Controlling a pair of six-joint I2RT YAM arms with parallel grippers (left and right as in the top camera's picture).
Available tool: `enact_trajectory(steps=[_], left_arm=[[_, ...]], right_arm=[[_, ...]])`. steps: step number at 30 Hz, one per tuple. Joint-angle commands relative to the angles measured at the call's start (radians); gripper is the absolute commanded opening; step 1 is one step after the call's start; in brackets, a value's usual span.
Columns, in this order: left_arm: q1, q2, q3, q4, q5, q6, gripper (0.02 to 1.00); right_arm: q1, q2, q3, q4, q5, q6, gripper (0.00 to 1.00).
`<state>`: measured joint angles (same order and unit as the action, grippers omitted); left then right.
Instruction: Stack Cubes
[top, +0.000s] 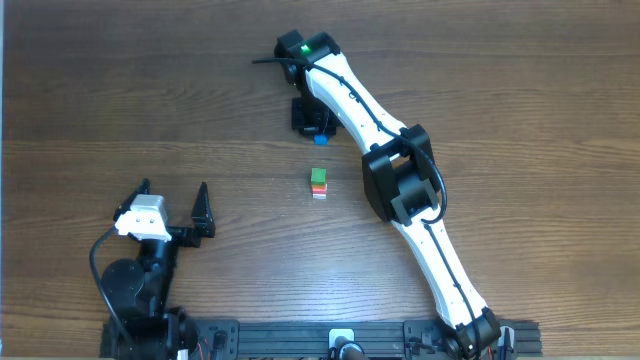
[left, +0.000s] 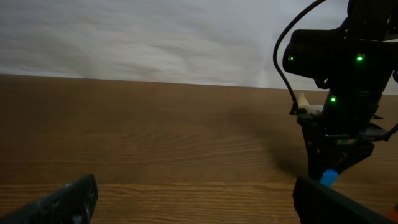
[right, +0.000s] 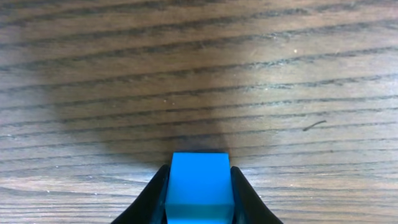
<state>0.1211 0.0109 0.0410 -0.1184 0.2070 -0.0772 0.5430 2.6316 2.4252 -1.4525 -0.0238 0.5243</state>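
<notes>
Right up close: a small bright blue cube (right: 199, 186), pinched squarely between the two black fingers (right: 152, 196) of the right gripper (right: 199, 198). It's clenched on that cube, one finger on each side face, with the top face showing plainly. Below it lies the brown wood-grain surface (right: 280, 74), and a soft dark shadow pools just past the cube. Whether the cube touches the wood or hangs just above it, I can't say.

From above, the right arm (top: 400, 180), white with black joints, reaches from its base at the bottom edge up and across toward the middle. Its gripper (top: 314, 128) sits in the upper centre with a sliver of the blue cube (top: 320, 141) peeking out under it. A green light (top: 303, 47) glows at the wrist.

Just short of that gripper, near the middle of the surface (top: 520, 90), stands a little stack, a green cube (top: 318, 176) sitting on orange, red and whitish layers. The blue cube is near the stack but apart from it, on its far side, not over it.

Over on the left, the left gripper (top: 174, 190) is parked close to its own base, fingers spread wide, released, nothing between them. It is well apart from the stack. From the left wrist, its own dark fingers (left: 65, 199) frame the bottom corners. Across the wood the right gripper (left: 333, 155) shows as a black shape dotted with green lights, with the blue cube (left: 329, 177) at its tip. A pale wall (left: 124, 37) runs behind.
</notes>
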Motion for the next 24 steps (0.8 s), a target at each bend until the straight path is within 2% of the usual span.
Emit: enact_trajectory(steps=[1, 13, 24], left_arm=[[0.005, -0.007, -0.009, 0.004, 0.010, 0.014, 1.000], [0.005, -0.007, -0.009, 0.004, 0.010, 0.014, 0.998], [0.005, -0.007, -0.009, 0.004, 0.010, 0.014, 0.998]], right_arm=[[0.001, -0.079, -0.003, -0.011, 0.006, 0.014, 0.143], [0.000, -0.206, -0.003, -0.064, 0.028, 0.051, 0.126], [0.031, -0.338, -0.003, -0.196, 0.071, 0.137, 0.123]])
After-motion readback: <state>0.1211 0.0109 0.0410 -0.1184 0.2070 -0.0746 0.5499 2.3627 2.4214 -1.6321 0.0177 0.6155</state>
